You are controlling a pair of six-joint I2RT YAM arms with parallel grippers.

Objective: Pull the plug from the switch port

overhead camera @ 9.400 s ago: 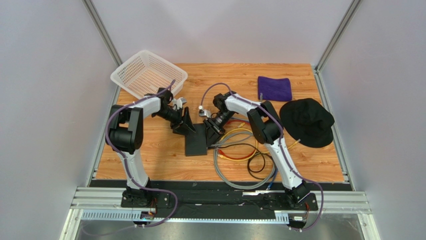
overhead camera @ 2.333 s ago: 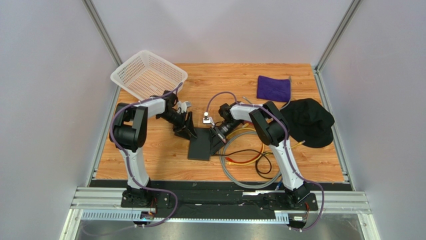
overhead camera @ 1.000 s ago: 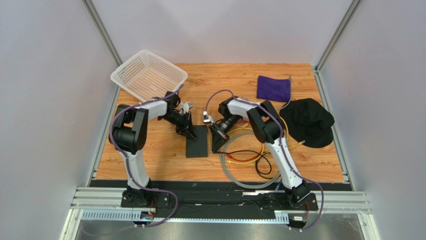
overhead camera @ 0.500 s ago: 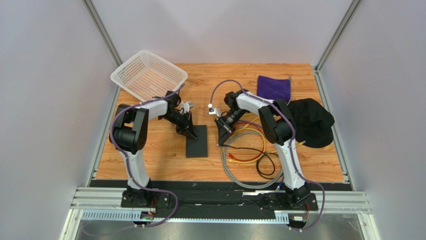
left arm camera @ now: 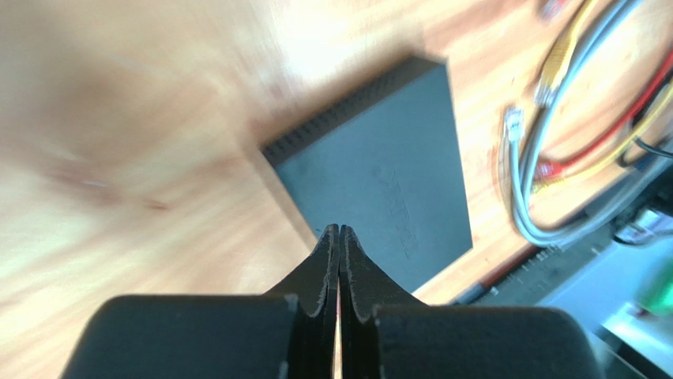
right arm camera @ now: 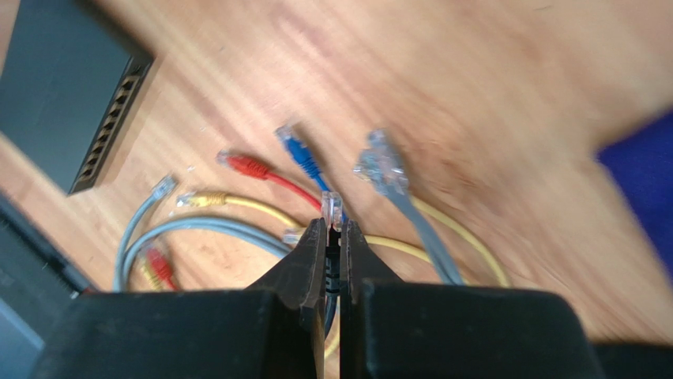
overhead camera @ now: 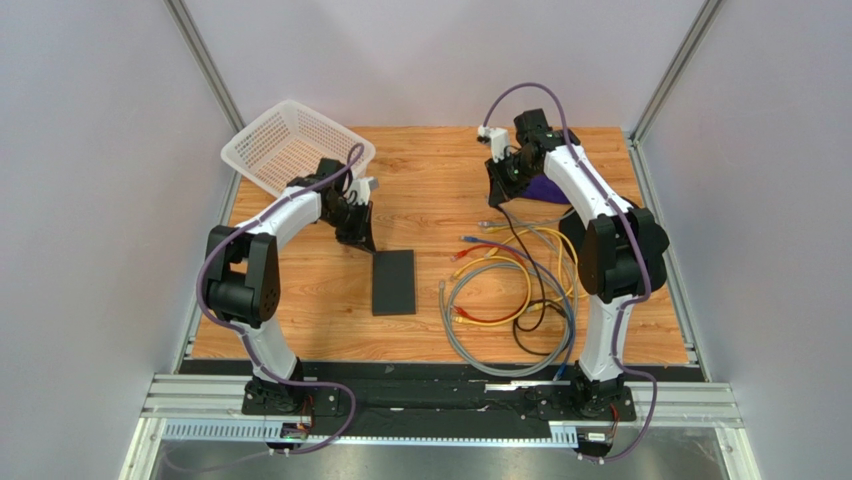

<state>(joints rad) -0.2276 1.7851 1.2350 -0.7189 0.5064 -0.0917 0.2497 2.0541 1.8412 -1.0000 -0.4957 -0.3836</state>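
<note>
The switch [overhead camera: 393, 282] is a flat black box lying on the wooden table; its row of sockets [right arm camera: 109, 133] shows no cable in it. In the right wrist view my right gripper [right arm camera: 332, 229] is shut on a clear plug [right arm camera: 332, 205] with a black boot. That gripper [overhead camera: 497, 190] hangs high over the back of the table, far from the switch, with the black cable [overhead camera: 522, 255] trailing down from it. My left gripper [overhead camera: 362, 240] is shut on nothing, just behind the switch's far left corner; its tips [left arm camera: 340, 230] hover above the switch [left arm camera: 379, 174].
Loose network cables lie coiled right of the switch: grey [overhead camera: 470, 345], yellow [overhead camera: 555, 250], red [overhead camera: 480, 320], with red [right arm camera: 243, 165], blue [right arm camera: 298, 154] and grey [right arm camera: 382, 169] plugs free. A white basket [overhead camera: 295, 145] stands back left. A purple cloth [right arm camera: 641, 181] lies under the right arm.
My right gripper has pulled away from the switch up and to the back right, carrying the black cable's plug. My left gripper has hardly moved and is still by the switch.
</note>
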